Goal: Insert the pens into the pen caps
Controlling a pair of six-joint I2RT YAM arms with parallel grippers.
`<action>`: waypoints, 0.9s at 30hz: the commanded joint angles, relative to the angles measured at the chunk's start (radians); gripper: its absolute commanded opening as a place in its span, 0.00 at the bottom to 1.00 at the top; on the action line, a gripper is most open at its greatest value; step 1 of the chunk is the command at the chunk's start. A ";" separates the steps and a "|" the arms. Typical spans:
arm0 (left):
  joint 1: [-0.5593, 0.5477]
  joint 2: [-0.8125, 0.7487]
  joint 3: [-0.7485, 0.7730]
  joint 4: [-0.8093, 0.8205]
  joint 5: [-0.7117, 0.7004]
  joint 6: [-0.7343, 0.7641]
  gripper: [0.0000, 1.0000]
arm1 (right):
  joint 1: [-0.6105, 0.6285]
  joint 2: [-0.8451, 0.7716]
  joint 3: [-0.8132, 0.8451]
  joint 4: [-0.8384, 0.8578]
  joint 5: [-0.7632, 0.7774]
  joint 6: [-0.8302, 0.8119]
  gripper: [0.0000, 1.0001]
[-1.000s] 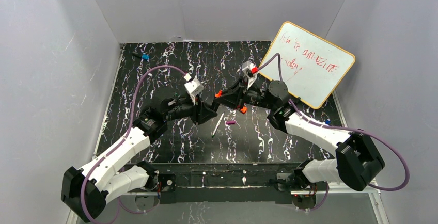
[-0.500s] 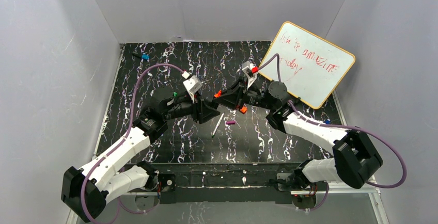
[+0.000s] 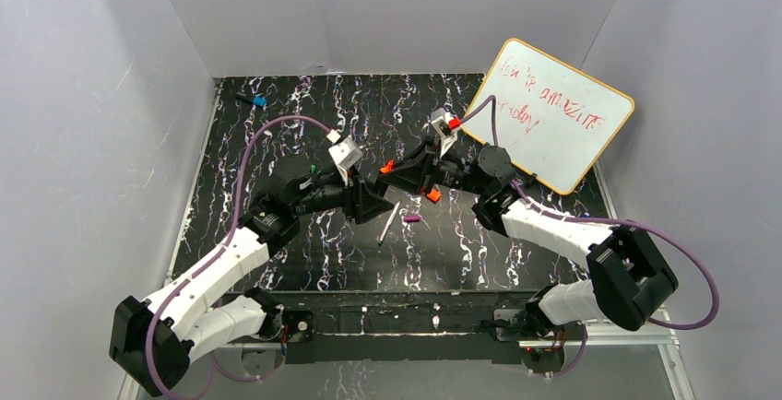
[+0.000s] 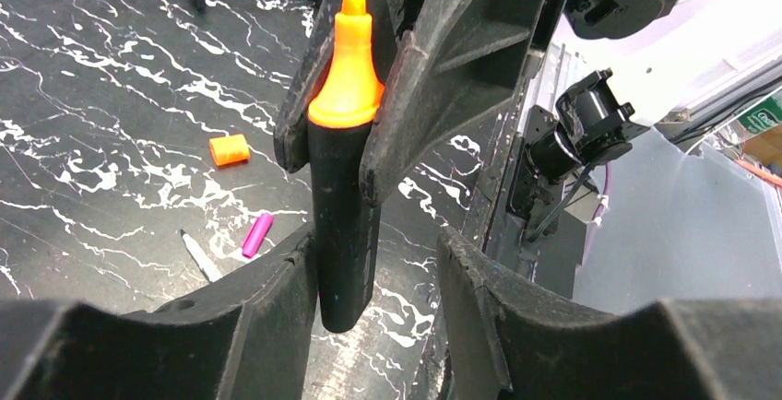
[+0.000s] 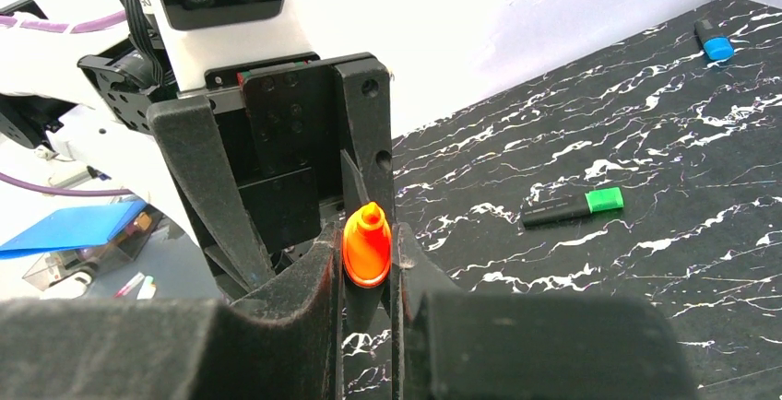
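My right gripper (image 3: 387, 171) is shut on the orange-tipped black marker (image 5: 367, 245), held above the table with its tip toward the right wrist camera. My left gripper (image 3: 373, 203) is open, and the marker's black butt end (image 4: 343, 234) hangs between its jaws, close against the left finger (image 4: 277, 280). The orange cap (image 3: 433, 195) lies on the table and also shows in the left wrist view (image 4: 229, 149). The purple cap (image 3: 412, 218) lies beside the white pen (image 3: 389, 223). The green-capped marker (image 5: 572, 206) lies on the table, mostly hidden under the left arm from above. Its green cap is on.
A whiteboard (image 3: 551, 114) with red writing leans at the back right. A small blue-ended item (image 3: 256, 101) lies at the far left corner of the black marbled table (image 3: 304, 252). White walls enclose the table on three sides.
My right gripper has moved slightly left with the marker, closer to the left gripper. The things on the table have not moved.
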 commanded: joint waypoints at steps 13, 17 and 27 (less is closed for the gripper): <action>0.010 0.008 -0.019 0.029 0.026 0.016 0.00 | -0.004 0.041 0.045 0.103 -0.005 0.024 0.01; 0.029 -0.010 -0.062 0.108 0.016 -0.034 0.00 | -0.005 0.044 0.047 0.100 -0.007 0.021 0.01; 0.066 -0.009 -0.067 0.081 0.003 -0.020 0.00 | -0.005 0.006 0.067 -0.063 0.064 -0.021 0.98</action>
